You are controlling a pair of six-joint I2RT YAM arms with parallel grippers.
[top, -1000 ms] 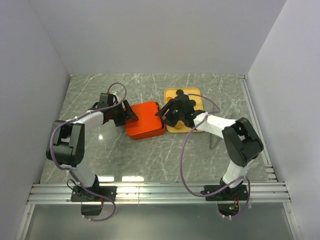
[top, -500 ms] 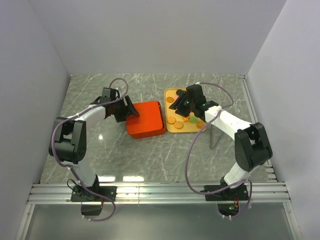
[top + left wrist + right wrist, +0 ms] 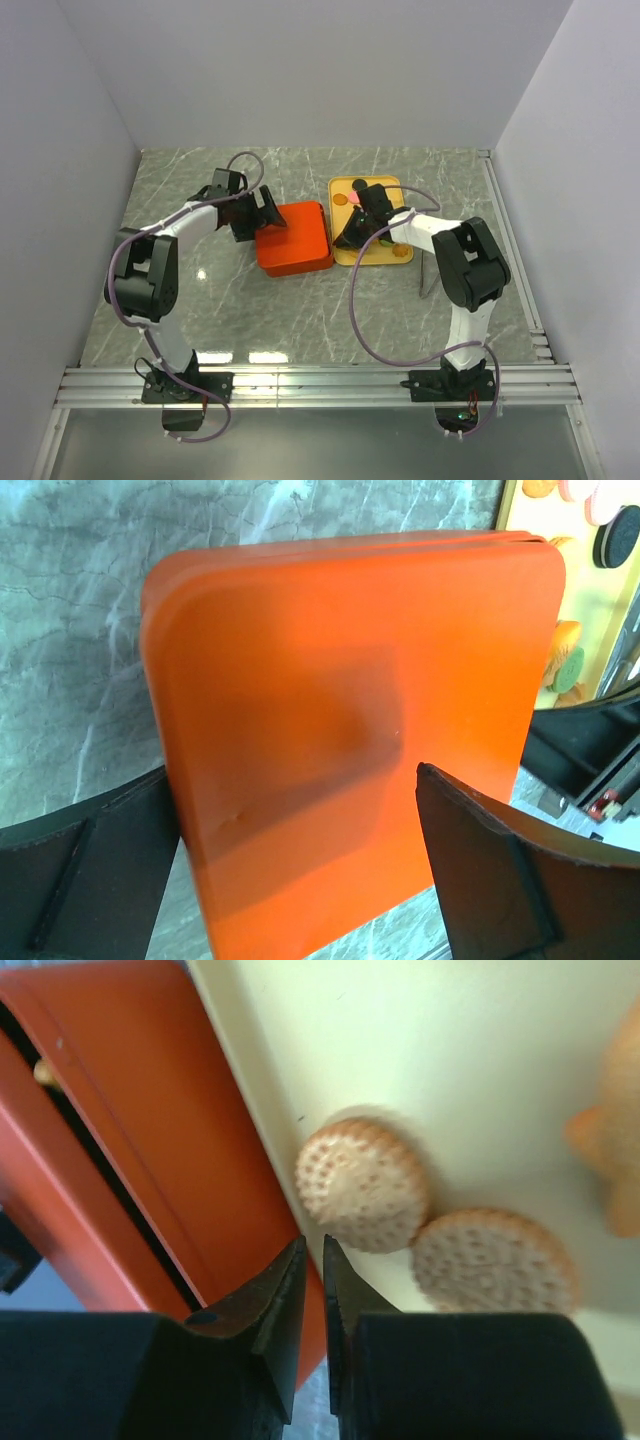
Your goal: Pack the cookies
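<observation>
You see the box (image 3: 295, 240) near the middle of the table (image 3: 300, 310); the tray (image 3: 385, 185) lies just beside it on the right. The cookies (image 3: 362, 1183) lie in the tray, two of them near its box-side rim.

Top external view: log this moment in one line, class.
left tool: open, at orange box | right tool: shut, empty, at yellow tray edge beside cookies

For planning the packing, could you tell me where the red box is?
Top view: the red box lies mid table, just left of the yellow tray, beside the left gripper.
</observation>
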